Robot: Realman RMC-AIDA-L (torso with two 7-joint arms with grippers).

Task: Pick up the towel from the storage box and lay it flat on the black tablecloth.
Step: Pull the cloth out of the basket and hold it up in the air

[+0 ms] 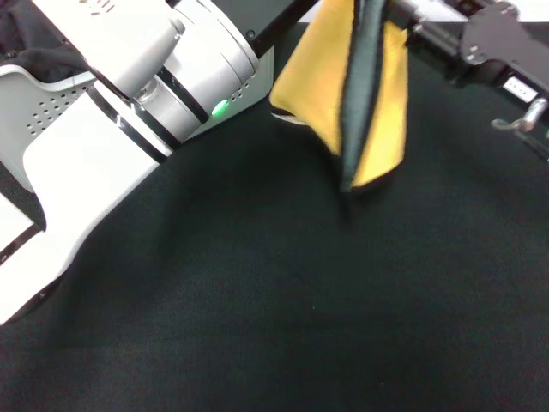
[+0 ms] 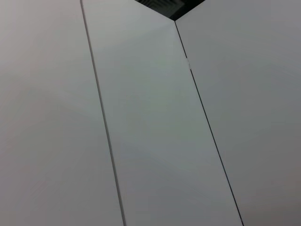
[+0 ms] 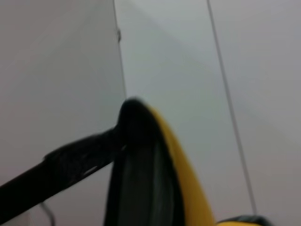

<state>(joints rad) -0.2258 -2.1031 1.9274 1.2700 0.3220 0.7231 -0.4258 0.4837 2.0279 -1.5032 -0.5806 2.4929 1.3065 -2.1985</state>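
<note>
The towel (image 1: 330,86) hangs folded in the air above the far part of the black tablecloth (image 1: 274,292). Its yellow face is outward and a dark grey-green strip runs down its middle. Its lowest corner hangs just above the cloth. My right gripper (image 1: 396,19) reaches in from the upper right and is part open, with the towel's top hanging from it. In the right wrist view the towel (image 3: 176,160) fills the lower middle, beside a black finger (image 3: 66,165). The storage box (image 1: 47,112), light grey with small holes, stands at the far left, mostly hidden behind my left arm (image 1: 129,112).
Dark clothing (image 1: 26,39) lies in the box at the top left. My white left arm crosses the left side, raised over the box and the cloth's edge. The left wrist view shows only pale flat panels (image 2: 150,122).
</note>
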